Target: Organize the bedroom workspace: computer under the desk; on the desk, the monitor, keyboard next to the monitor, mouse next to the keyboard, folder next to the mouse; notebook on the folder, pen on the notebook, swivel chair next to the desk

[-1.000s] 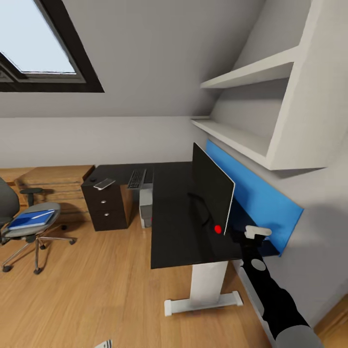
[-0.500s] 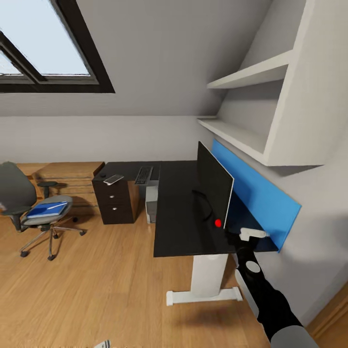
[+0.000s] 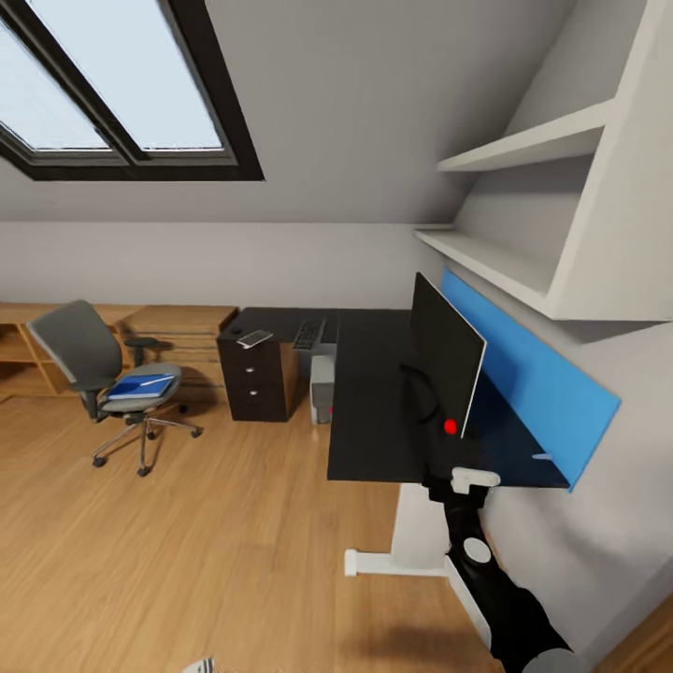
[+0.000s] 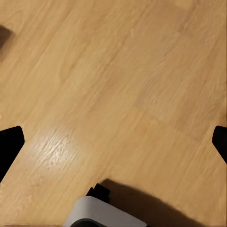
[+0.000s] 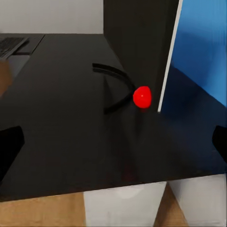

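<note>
Black and very thin, the monitor (image 3: 447,360) stands upright on the desk (image 3: 374,411) — likely light but tippy, best held by both edges. Right gripper (image 5: 113,142) hovers at the desk's near edge, jaws wide, empty; the left one (image 4: 113,142) too, over floor.

Black desk, blue panel, honey-toned floor

My desk (image 3: 374,411) is glossy black on a white leg; the monitor (image 3: 447,360) is black with a pale edge and a red dot (image 5: 142,96) near it. A bright blue folder (image 3: 140,385) lies on the grey swivel chair (image 3: 103,374). The floor (image 4: 113,94) is warm wood-grain.
</note>
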Controlling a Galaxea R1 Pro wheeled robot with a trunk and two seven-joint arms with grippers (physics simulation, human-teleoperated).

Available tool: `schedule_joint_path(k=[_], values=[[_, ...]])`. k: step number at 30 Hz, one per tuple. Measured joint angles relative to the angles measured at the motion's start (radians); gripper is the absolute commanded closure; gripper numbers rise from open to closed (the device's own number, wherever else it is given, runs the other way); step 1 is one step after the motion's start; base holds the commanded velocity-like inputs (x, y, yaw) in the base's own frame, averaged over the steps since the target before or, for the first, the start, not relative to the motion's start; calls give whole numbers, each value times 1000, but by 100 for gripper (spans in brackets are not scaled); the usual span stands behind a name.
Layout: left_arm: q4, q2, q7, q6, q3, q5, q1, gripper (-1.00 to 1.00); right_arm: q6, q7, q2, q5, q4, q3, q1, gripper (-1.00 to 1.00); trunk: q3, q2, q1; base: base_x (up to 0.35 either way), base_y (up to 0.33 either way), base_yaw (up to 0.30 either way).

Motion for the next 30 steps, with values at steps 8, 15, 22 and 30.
schedule_joint_path(k=[8, 15, 22, 30], values=[[0, 0, 0, 0, -1, -2, 0, -100, -54, 4, 1, -3, 78, 0, 75, -100, 0, 0, 0, -306, 92, 3], [0, 3, 0, -2, -1, -3, 0, -100, -108, 6, -1, -3, 184, -2, 81, -100, 0, 0, 0, -94, 18, 0], [-1, 14, -4, -98, -1, -3, 0, -100, -122, 11, 0, 0, 353, 0, 82, -100, 0, 0, -1, -11, 2, 0], [-1, 14, -6, -137, -2, 4, 0, -100, -220, 12, 2, -3, 499, 2, 82, -100, 0, 0, -1, 0, 0, 0]])
